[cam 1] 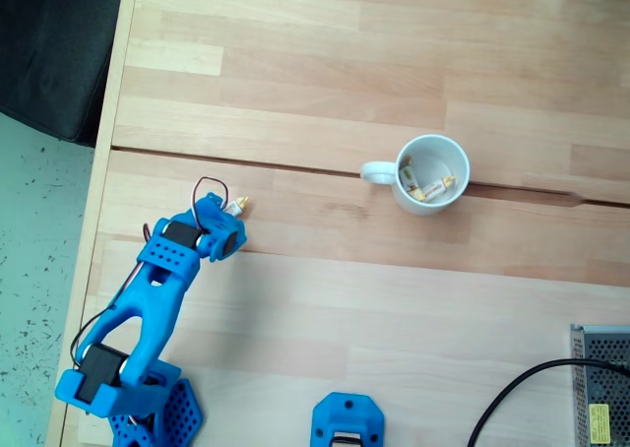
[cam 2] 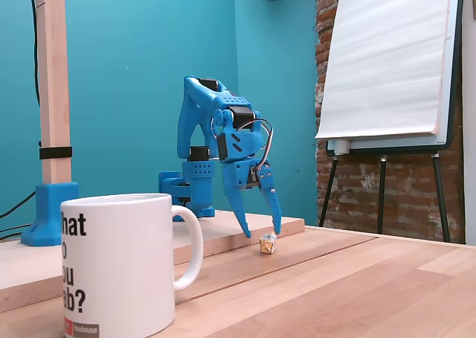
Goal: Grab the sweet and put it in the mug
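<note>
Inside mug [cam 1: 431, 171]: two sweets [cam 1: 430, 188] (third outside [cam 2: 268, 244])

A pale wood counter [cam 1: 325, 299] carries a grey metal box [cam 1: 602, 388] with a black cable [cam 1: 512, 393]. A flipchart [cam 2: 390, 62] stands against a brick wall [cam 2: 349, 189].

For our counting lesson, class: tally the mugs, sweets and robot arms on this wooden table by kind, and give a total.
Mug: 1
Sweets: 3, with one on the table under the arm's tip and what look like two inside the mug
Robot arm: 1
Total: 5
</note>
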### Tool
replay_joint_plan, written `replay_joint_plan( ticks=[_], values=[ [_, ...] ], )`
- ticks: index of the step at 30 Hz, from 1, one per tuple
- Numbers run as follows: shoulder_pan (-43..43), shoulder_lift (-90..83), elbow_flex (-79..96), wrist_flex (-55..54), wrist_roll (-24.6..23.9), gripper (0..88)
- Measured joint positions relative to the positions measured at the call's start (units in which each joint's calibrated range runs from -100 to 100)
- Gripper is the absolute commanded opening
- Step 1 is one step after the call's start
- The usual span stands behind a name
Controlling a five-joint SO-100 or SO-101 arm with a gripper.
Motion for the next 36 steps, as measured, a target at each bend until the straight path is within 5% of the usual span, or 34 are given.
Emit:
replay_joint_plan(
  ticks=[36],
  values=[
    [0.1,3.5,-0.8,-1.4,8.7,19.8]
  ],
)
